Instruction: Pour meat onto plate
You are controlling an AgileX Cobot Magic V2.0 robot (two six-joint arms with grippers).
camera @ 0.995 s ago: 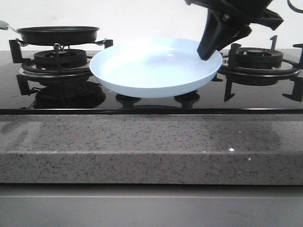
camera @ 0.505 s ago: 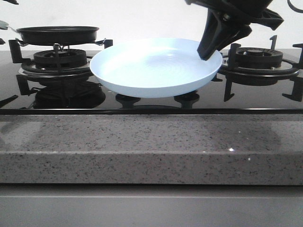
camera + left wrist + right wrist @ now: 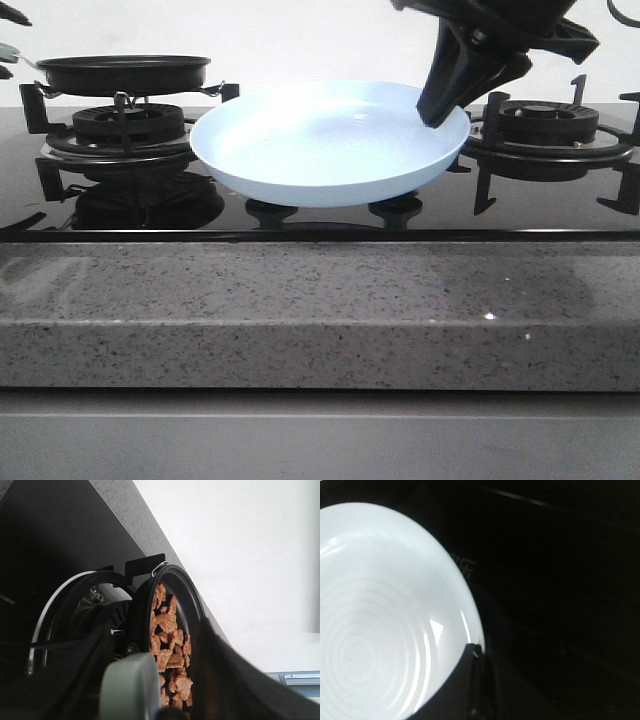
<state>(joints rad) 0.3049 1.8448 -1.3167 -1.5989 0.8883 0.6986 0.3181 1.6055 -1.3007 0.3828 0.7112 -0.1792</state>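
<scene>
Front view, upper left: the black frying pan (image 3: 123, 72) sits on its burner (image 3: 125, 125) with the meat (image 3: 169, 645) inside, unpoured. The left gripper (image 3: 165, 712) frames the pan's green handle (image 3: 129, 690); its grip I cannot tell. At centre the pale-blue plate (image 3: 330, 142) is held empty, the right gripper (image 3: 437, 112) clamped on its rim at right. Against the earlier frames, a dark arm tip (image 3: 12, 13) has entered the top-left corner; plate and pan are unmoved

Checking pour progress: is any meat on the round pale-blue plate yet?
No, the round pale-blue plate shows only bare concentric rings; the tan-brown meat pieces are in the black frying pan.
</scene>
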